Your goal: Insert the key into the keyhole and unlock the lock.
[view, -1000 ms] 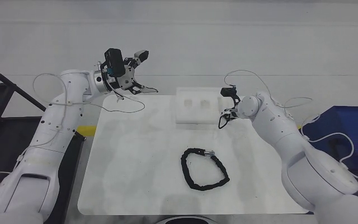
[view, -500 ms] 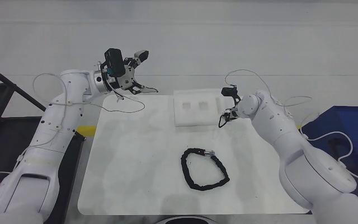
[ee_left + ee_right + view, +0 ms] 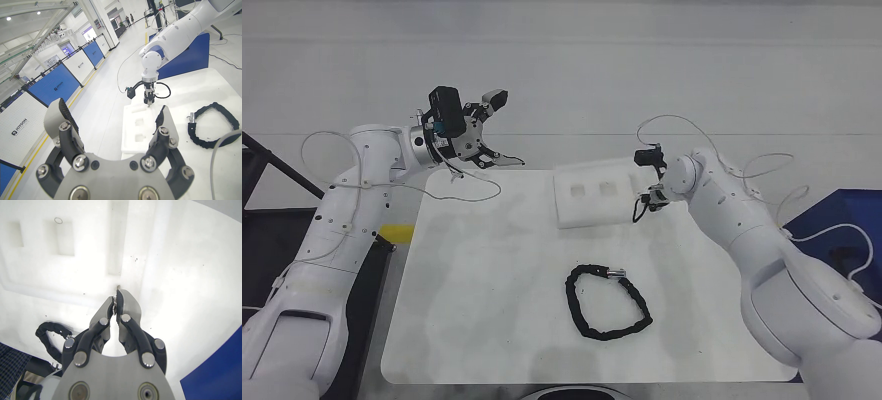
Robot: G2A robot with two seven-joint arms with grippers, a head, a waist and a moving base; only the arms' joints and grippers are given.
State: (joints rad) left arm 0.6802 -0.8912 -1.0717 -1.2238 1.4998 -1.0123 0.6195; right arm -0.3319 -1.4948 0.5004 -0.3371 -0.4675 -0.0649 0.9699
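Top view: chain lock point(image 3: 608, 302) lay in a closed loop near the middle of the white table point(image 3: 472, 300), its metal lock cylinder point(image 3: 617, 272) on the far side of the loop; white foam tray point(image 3: 592, 190) sat at the table's far edge, well apart from the lock; right gripper point(image 3: 642, 212) pointed down at the tray's end on the right arm's side; left gripper point(image 3: 504, 130) was held above the table's far corner on its own side, fingers spread wide, holding nothing

Left wrist view: left gripper point(image 3: 111, 111) wide apart and empty; beyond it the foam tray point(image 3: 132, 132), with the right gripper point(image 3: 149, 103) upright over its far end; chain lock point(image 3: 211, 128) on the table beside the tray, not touching it, lock cylinder point(image 3: 192, 117) on the end nearest the tray

Right wrist view: right gripper point(image 3: 115, 298) clamped on the key point(image 3: 114, 305), its head pinched between the pads, its tip just at the foam tray point(image 3: 56, 275) surface below a narrow slot; contact with the foam could not be judged; a small ring point(image 3: 58, 220) lay in a square recess point(image 3: 64, 237); part of the chain lock point(image 3: 48, 332) showed behind the gripper
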